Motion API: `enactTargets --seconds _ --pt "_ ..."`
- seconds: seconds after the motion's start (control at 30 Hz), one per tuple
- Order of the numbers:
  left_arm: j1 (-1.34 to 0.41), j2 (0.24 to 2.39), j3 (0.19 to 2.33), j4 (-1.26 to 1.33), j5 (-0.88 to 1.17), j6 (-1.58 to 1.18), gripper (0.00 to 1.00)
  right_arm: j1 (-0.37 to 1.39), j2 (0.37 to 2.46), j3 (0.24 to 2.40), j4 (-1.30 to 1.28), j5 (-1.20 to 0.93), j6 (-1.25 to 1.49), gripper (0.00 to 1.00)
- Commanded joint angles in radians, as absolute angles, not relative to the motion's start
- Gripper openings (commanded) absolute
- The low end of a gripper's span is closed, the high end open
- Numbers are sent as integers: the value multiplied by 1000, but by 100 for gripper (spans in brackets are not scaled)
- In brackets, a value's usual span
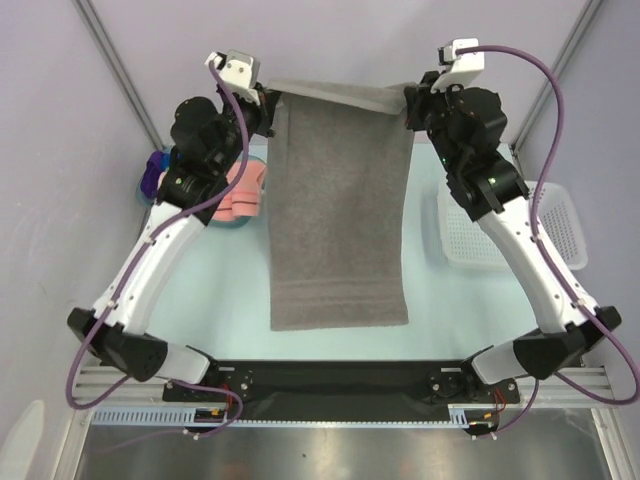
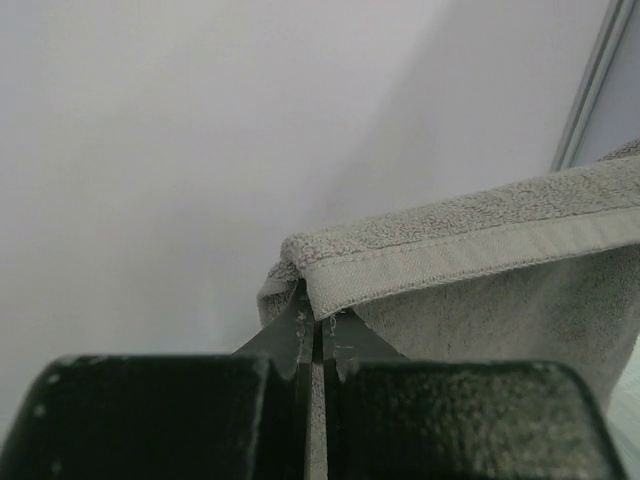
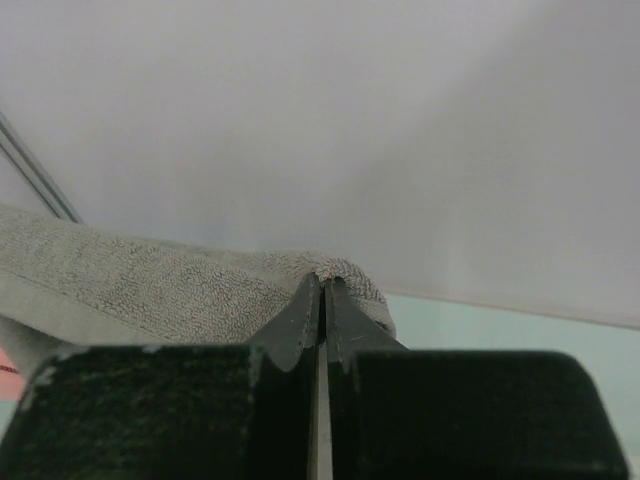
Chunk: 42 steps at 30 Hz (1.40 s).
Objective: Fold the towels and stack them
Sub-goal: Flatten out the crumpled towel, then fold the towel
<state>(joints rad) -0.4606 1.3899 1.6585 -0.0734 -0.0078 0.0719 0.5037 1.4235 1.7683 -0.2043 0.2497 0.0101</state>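
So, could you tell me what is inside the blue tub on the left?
A salmon pink terry towel and some purple cloth show; the black left arm covers the rest.

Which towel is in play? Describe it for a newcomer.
Start at the middle of the pale table. The grey towel hangs, far corners pinched by the left gripper and right gripper. Unlike the bunched pink towels beside it, it is spread out.
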Motion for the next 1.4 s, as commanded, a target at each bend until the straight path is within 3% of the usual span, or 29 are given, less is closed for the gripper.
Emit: enactTargets --seconds 0.0,0.43,0.6,1.13,1.37 --pt "-382 1469 1692 -3 116 -52 0 421 1469 1801 -147 150 87 0" --pt "-246 1825 1943 -49 255 -133 0 259 1782 1920 -101 29 199 0" --pt "-239 1884 1941 -69 267 -158 0 238 1816 1911 -133 14 230 0" --pt "-258 1635 1366 20 124 -299 1 236 1606 1444 -224 -84 365 0" --pt "-301 1536 1204 -28 37 -318 9 242 1543 1303 -276 -139 383 0"
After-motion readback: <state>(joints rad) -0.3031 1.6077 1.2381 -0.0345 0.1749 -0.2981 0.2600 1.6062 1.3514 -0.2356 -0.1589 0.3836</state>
